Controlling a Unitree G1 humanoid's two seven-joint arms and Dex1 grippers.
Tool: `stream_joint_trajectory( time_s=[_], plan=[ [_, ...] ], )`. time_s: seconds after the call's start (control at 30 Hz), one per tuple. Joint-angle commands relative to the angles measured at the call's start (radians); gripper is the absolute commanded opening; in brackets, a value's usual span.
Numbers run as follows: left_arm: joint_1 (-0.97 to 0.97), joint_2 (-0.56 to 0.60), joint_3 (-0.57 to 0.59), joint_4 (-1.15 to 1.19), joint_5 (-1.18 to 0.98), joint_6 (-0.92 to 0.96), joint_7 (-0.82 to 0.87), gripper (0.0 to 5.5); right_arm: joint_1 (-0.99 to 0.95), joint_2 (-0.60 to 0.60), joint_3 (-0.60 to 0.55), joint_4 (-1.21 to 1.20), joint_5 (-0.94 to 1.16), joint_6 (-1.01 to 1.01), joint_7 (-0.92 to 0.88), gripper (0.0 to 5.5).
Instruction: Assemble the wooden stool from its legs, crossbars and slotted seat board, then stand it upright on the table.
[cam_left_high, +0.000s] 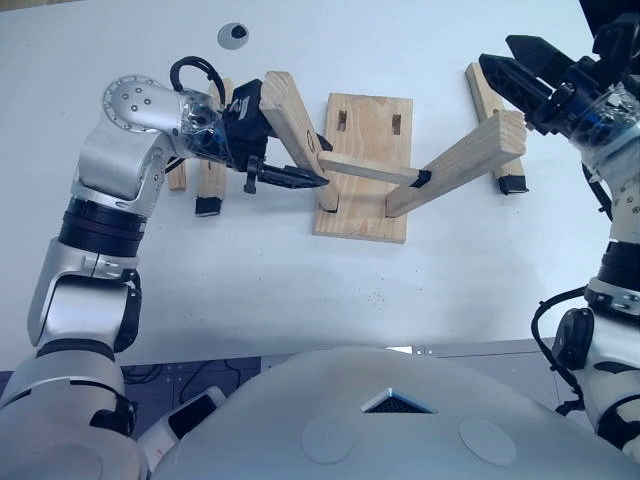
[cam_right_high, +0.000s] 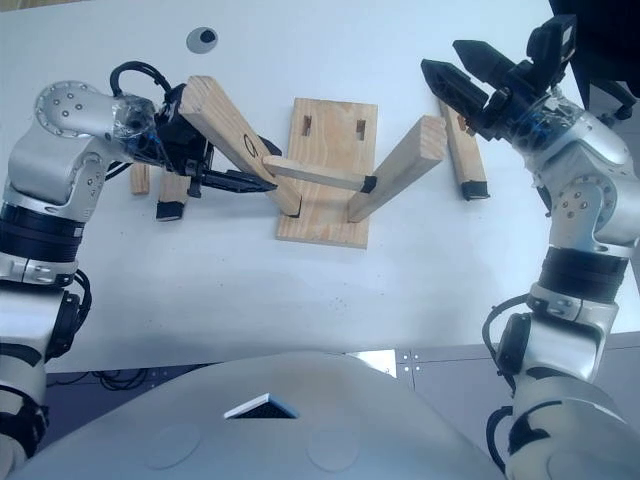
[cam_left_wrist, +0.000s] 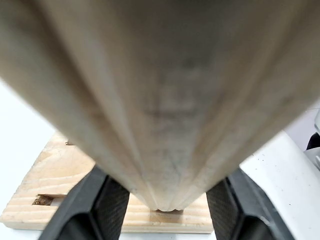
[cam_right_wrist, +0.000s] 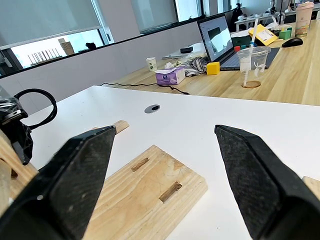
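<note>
**Item:** part-built stool frame, standing on the seat board (cam_left_high: 365, 215), which lies flat at mid-bench (cam_left_high: 300, 290).

**Left leg** (cam_left_high: 285, 105): tilted, with its lower end on the board's near-left part. It is clamped between the fingers (cam_left_wrist: 100, 205) of the left claw (cam_left_high: 318, 162).

**Crossbar** (cam_left_high: 370, 170): spans from the left leg to the right leg (cam_left_high: 460, 160) and looks joined at both ends.

**Right leg:** leans outward, lower end on the board's near-right part, upper end free.

**Right claw** (cam_left_high: 498, 52): fingers apart, hanging just beyond that free upper end and touching nothing.

**Far slots** (cam_left_high: 342, 120): two, both unfilled.

**Spares:** one spare leg (cam_right_high: 464, 160) lies flat on the bench at the right. Two loose pieces (cam_left_high: 210, 180) lie flat at the left, beside the left arm.

**Handling note:** the step in hand is probably seating this leg pair into the board's near slots. You cannot tell from here whether the leg ends have entered them.
- Hold the left leg firm as your reference.
- Bring the right claw onto the right leg's upper end and close squarely on its flat faces, not on a corner.
- Raise both legs toward upright together, at one pace, so the crossbar is not levered out of either joint.
- Press down along each leg's length. The board seems unfixed, and a sideways push may slide it across the bench.
- Do not release either leg until both stand without leaning.
</note>
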Motion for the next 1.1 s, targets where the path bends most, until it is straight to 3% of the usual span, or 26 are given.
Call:
stream_joint_trajectory(
  time_s=[0.03,0.2,0.3,0.43,0.57,0.73,0.93,1.1],
  plan=[
    [0.028,0.028,-0.032,0.036,0.064,0.068,-0.023,2.01,0.017,0.015,-0.006,-0.015,0.008,-0.011,-0.010,3.63],
    [0.027,0.028,-0.022,-0.014,0.052,0.081,-0.018,2.01,0.011,-0.004,0.010,-0.025,-0.041,-0.056,-0.028,3.63],
    [0.044,0.028,-0.007,-0.019,0.052,0.086,-0.001,2.01,-0.127,-0.026,-0.018,-0.104,-0.027,0.016,-0.152,3.63],
    [0.111,0.024,0.004,-0.054,0.060,0.083,0.042,2.01,-0.636,-0.045,-0.049,-0.173,0.232,0.541,-0.397,3.63],
    [0.158,0.009,0.007,-0.080,0.082,0.084,0.115,2.01,-0.926,-0.027,0.074,-0.188,0.396,0.929,-0.316,3.63],
    [0.188,-0.020,0.005,-0.087,0.110,0.091,0.211,2.01,-0.978,-0.090,0.378,-0.265,0.394,0.997,-0.174,3.63],
    [0.203,-0.053,-0.002,-0.127,0.109,0.105,0.284,2.01,-0.959,-0.235,0.820,-0.294,0.154,0.785,0.028,3.63],
    [0.216,-0.062,-0.006,-0.157,0.101,0.120,0.315,2.01,-0.958,-0.310,0.996,-0.322,0.001,0.639,0.213,3.63]
  ],
)
